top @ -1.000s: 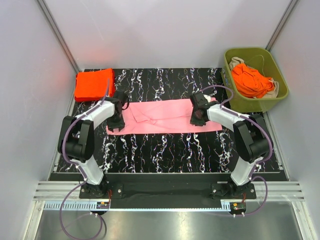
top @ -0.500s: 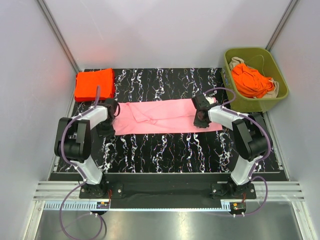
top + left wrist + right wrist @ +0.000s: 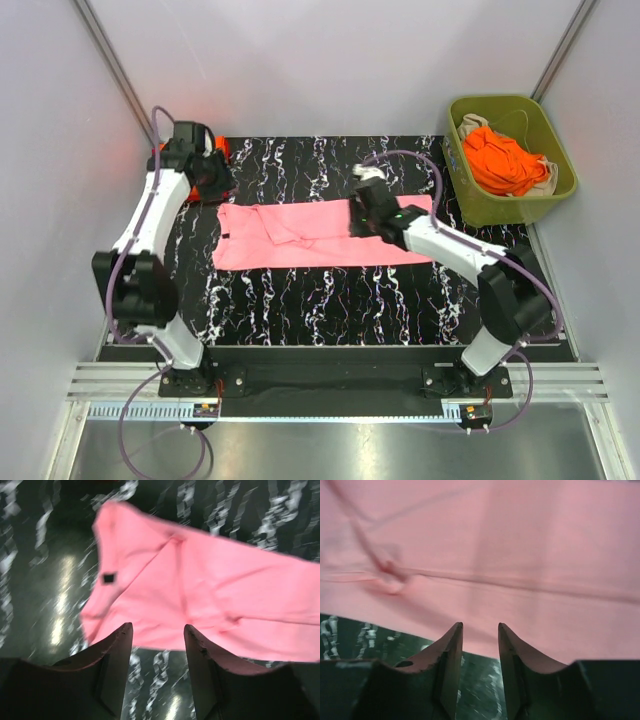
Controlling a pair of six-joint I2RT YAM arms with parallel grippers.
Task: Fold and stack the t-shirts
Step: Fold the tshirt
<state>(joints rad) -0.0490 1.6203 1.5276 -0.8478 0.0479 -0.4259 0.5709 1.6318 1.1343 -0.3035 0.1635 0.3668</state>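
Observation:
A light pink t-shirt [image 3: 310, 235] lies folded into a long strip across the middle of the table. In the left wrist view the pink shirt [image 3: 200, 580] shows its dark neck label [image 3: 108, 578] near its left end. My left gripper [image 3: 209, 184] is open and empty, raised at the back left above the shirt's left end, and it also shows in the left wrist view [image 3: 157, 635]. My right gripper [image 3: 361, 216] is open and empty, over the shirt's right half about midway between its front and back edges. A folded orange-red t-shirt [image 3: 219, 150] is mostly hidden under the left arm.
An olive-green bin [image 3: 558, 190] stands at the back right with crumpled orange-red shirts [image 3: 500, 160] in it. The table top [image 3: 330, 300] is black with white marbling. Grey walls close in the left, right and back sides.
My left gripper has lifted off the pink shirt's left end and swung to the back left over the orange-red shirt. My right gripper has moved left along the pink shirt from its right end.

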